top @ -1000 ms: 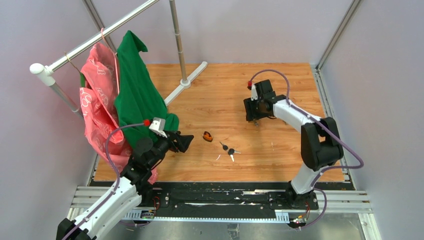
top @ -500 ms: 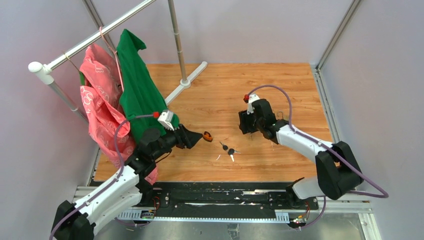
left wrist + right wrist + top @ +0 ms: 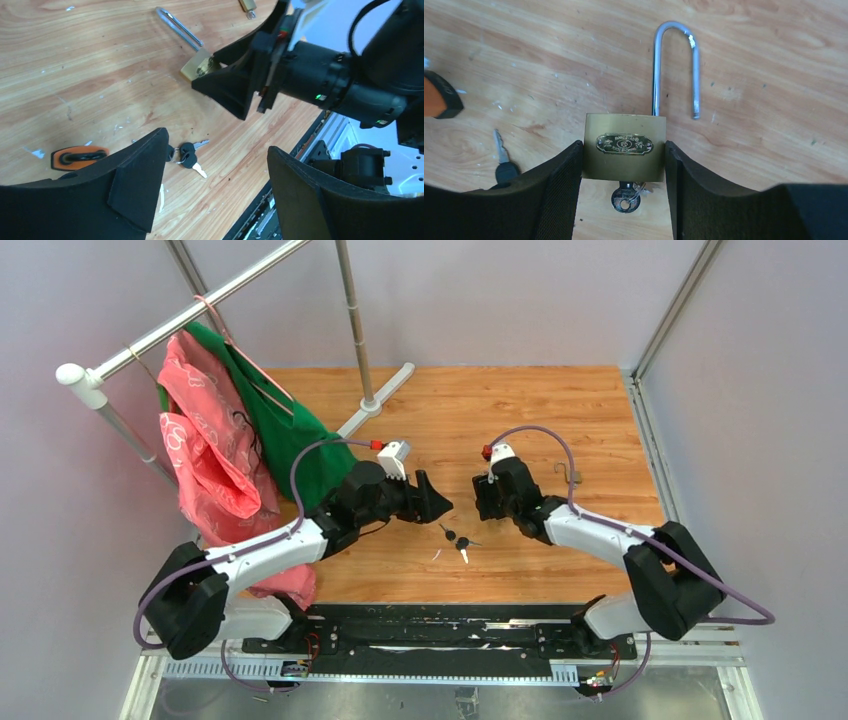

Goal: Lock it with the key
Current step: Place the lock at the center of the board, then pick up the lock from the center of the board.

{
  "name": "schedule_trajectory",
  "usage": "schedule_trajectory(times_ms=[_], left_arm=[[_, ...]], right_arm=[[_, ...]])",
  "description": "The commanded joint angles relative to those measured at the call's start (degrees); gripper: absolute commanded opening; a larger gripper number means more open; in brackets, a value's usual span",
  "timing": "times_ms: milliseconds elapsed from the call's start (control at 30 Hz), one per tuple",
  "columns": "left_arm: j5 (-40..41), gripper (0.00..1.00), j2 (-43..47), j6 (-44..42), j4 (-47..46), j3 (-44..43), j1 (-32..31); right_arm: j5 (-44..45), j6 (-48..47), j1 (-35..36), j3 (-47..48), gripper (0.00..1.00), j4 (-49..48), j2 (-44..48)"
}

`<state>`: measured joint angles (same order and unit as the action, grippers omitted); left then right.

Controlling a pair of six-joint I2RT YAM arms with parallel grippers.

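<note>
Left end effector (image 3: 215, 160), released, has swung to the keys (image 3: 186, 152); right end effector (image 3: 624, 162) grasps padlock (image 3: 625, 146).

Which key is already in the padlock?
The silver-headed key seated in the bottom of the brass padlock clamped in the right pincer; the two black-headed keys lie loose on the wooden tabletop.

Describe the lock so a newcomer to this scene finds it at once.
On the wooden table, look between the fingers of the right gripper. The padlock sits there: a brass body with a long steel shackle standing open and a key in its base, unlike the loose black-headed keys and the orange tag lying nearby.
</note>
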<state>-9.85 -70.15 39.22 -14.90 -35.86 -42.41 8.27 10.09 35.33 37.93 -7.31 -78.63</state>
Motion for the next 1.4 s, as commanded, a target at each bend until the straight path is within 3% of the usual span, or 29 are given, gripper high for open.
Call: schedule_trajectory(times_ms=[0,200,233,267,333,367,567,700,1033,1167,1200,1300,1367], left_arm=[[3.08,0.8,-0.98,-1.72,1.83,-3.32,-1.18],[3.41,0.81,-1.16,-2.51,3.55,-3.28,-1.18],[3.35,0.8,-1.2,-2.64,3.41,-3.19,-1.18],[3.39,0.81,-0.95,-2.9,3.35,-3.05,-1.18],[3.47,0.81,-0.63,-3.33,3.0,-2.6,-1.18],[3.59,0.81,-0.3,-3.36,2.84,-2.25,-1.18],[4.45,0.82,2.98,-3.01,1.86,0.73,-1.11],[5.02,0.83,4.55,-2.84,1.39,2.42,-1.09],[5.24,0.83,6.52,-3.24,0.72,3.59,-1.09],[5.06,0.83,6.66,-3.34,0.52,3.77,-1.09],[5.02,0.83,6.77,-3.44,0.56,3.68,-1.09],[5.15,0.83,7.17,-3.54,0.57,3.75,-1.09],[4.9,0.83,7.26,-3.52,0.57,3.78,-1.08]], right_arm=[[0.59,2.97,-0.04,3.28,0.0,6.05,-3.75],[-2.02,5.73,-1.12,11.74,0.01,20.6,-10.54],[-1.92,6.21,-1.18,12.94,0.05,23.13,-11.54],[-2.83,6.31,-1.15,14.52,0.28,25.6,-12.69],[-4.08,6.58,-1.17,16.64,0.5,28.62,-14.55],[-4.49,7.12,-1.15,18.05,0.56,30.52,-15.63],[-4.83,9.96,-1.16,20.21,0.7,36.58,-16.33],[-5.79,10.71,-1.75,20.95,0.73,35.93,-18.14],[-14.23,8.52,-5.73,18.84,0.65,31.01,-20.35],[-13.55,7.16,-5.9,19.31,0.61,31.39,-21.72],[-13.36,6.85,-5.96,19.22,0.52,31.46,-21.95],[-12.46,6.17,-6.14,18.65,0.04,31.7,-21.12],[-11.81,4.99,-6.04,17.34,0.0,30.08,-17.7]])
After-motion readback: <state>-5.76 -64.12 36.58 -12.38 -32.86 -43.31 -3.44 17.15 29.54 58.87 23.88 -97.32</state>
